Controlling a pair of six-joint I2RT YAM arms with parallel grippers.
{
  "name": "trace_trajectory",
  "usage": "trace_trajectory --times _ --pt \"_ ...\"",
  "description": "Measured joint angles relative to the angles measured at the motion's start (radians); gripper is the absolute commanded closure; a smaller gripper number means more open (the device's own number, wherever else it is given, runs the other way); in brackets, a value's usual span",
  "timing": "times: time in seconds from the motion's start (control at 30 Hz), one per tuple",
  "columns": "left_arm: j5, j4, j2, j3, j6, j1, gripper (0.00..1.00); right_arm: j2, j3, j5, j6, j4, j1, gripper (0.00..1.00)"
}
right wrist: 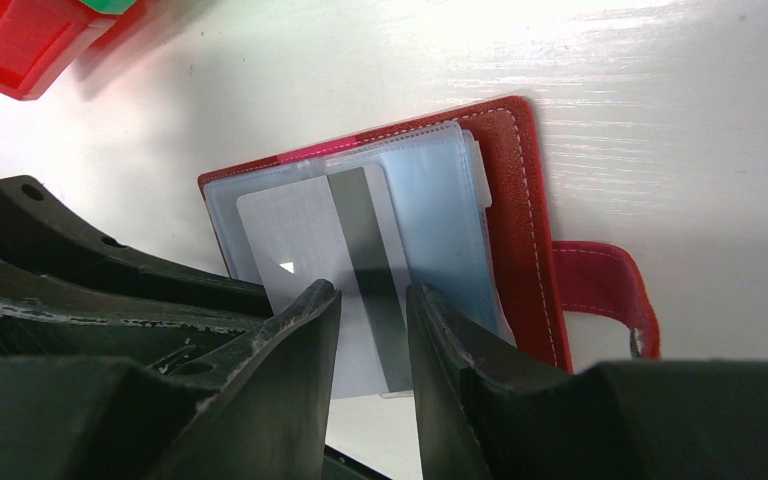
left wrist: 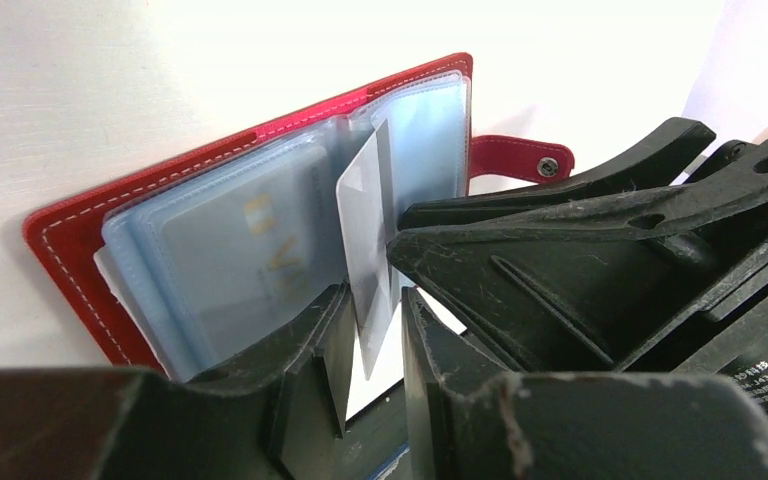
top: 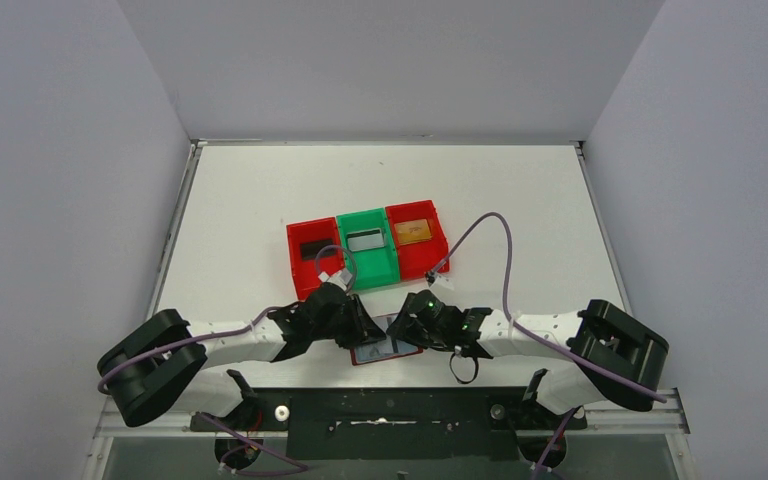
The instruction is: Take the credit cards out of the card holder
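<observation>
Since the silver-grey card (left wrist: 365,230) (thin, stiff, probably slick) stood half out of the open card holder (right wrist: 520,200) at the table's (top: 260,200) near edge, the left gripper (left wrist: 375,330) pinched its free end narrowly; the right gripper (right wrist: 372,340) hovered nearly closed, empty.

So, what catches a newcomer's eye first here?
The open red card holder at the near table edge stands out, the left gripper and right gripper crowded over it, a silver-grey card with a dark stripe between their fingers. Behind stand a red bin, a green bin and another red bin, holding a black card, a pale card and a gold card.
</observation>
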Motion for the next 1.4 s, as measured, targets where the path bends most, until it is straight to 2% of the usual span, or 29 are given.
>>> trace_trajectory --times 0.23,0.33,0.73,0.93,1.13,1.3,1.4 --pt "0.009 0.032 0.01 0.0 -0.003 0.0 0.93 -0.003 -0.003 -0.001 0.003 0.001 -0.005 0.66" --pt "0.006 0.031 0.011 -0.001 -0.007 0.0 0.96 -0.013 -0.011 -0.001 0.003 0.001 -0.006 0.66" --pt "-0.08 -0.134 -0.113 0.0 0.005 0.001 0.99 -0.019 -0.016 -0.003 0.006 -0.001 -0.011 0.67" --pt "-0.131 -0.253 -0.172 0.034 0.034 0.001 1.0 -0.037 0.009 0.027 -0.014 -0.083 -0.011 0.67" --pt "-0.202 -0.341 -0.289 0.058 0.057 0.001 1.0 -0.098 0.025 0.05 -0.068 -0.146 -0.011 0.74" --pt "-0.255 -0.389 -0.375 0.058 0.056 0.004 1.0 -0.095 0.065 0.039 -0.119 -0.12 0.003 0.78" --pt "-0.284 -0.414 -0.423 0.058 0.053 0.006 1.0 -0.041 0.103 0.012 -0.142 -0.08 0.014 0.81"
